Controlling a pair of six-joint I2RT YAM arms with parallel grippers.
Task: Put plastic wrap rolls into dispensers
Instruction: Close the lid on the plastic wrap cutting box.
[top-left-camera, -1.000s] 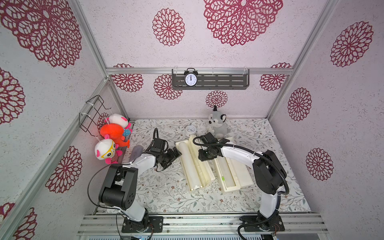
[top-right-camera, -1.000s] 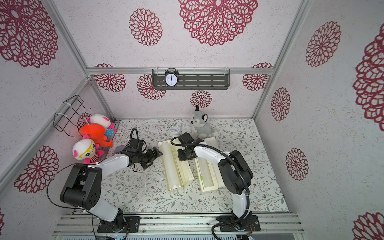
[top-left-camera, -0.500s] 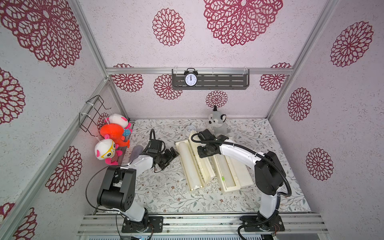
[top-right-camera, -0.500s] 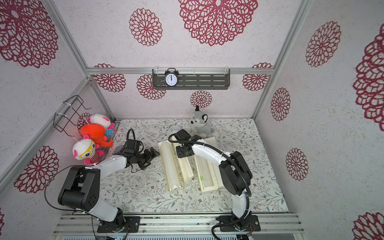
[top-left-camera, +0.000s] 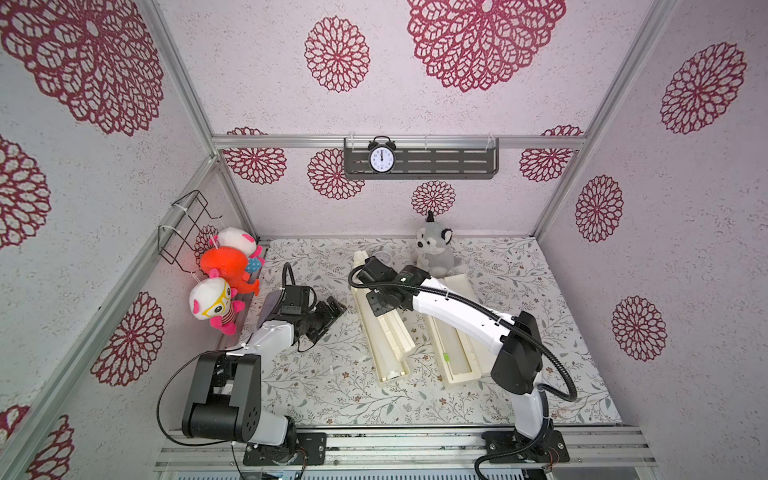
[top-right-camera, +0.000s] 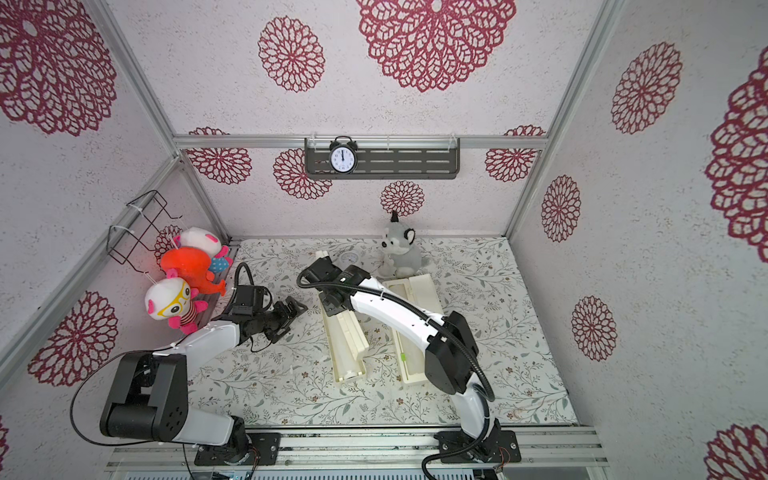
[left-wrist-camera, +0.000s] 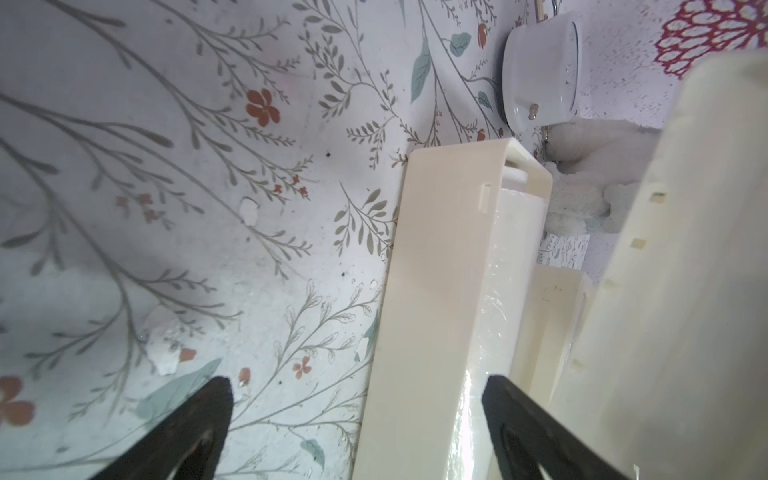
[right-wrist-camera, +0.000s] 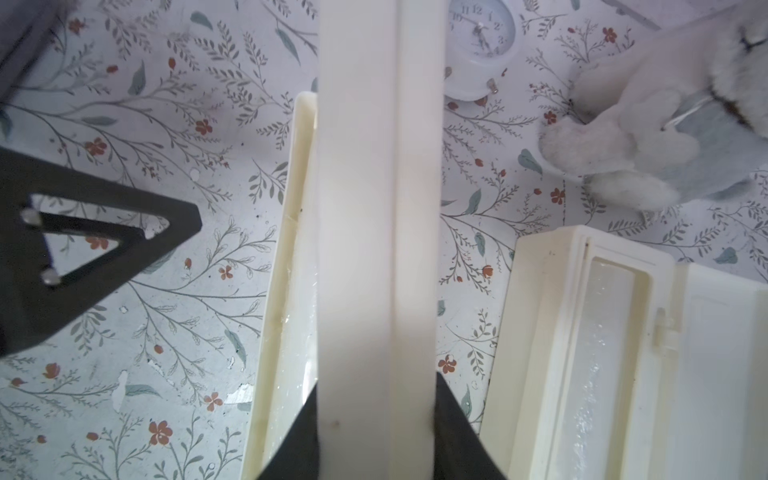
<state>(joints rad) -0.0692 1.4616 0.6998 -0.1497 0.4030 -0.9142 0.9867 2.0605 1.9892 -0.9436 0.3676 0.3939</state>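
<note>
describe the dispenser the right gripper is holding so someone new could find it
On the floral table, two long cream dispensers lie side by side by the grey plush animal. Pick the dispenser whose raised lid the right gripper pinches; its neighbour lies flat open, showing a green slider.

The box (left-wrist-camera: 432, 291) is of smooth cream plastic with a soft gloss. The roll (left-wrist-camera: 515, 249) in it is covered with clear film, shiny and a little wrinkled. The lid (right-wrist-camera: 374, 208) looks like the same plastic, but more matt. The table cover (right-wrist-camera: 166, 124) is matt and printed, with small chipped spots. The toy wolf (top-left-camera: 436, 253) is fluffy grey plush. The walls (top-left-camera: 415, 104) are rough and grainy. The frame bars (top-left-camera: 291, 142) are bare matt metal. The right arm (top-left-camera: 457, 311) has a glossy white shell.
</note>
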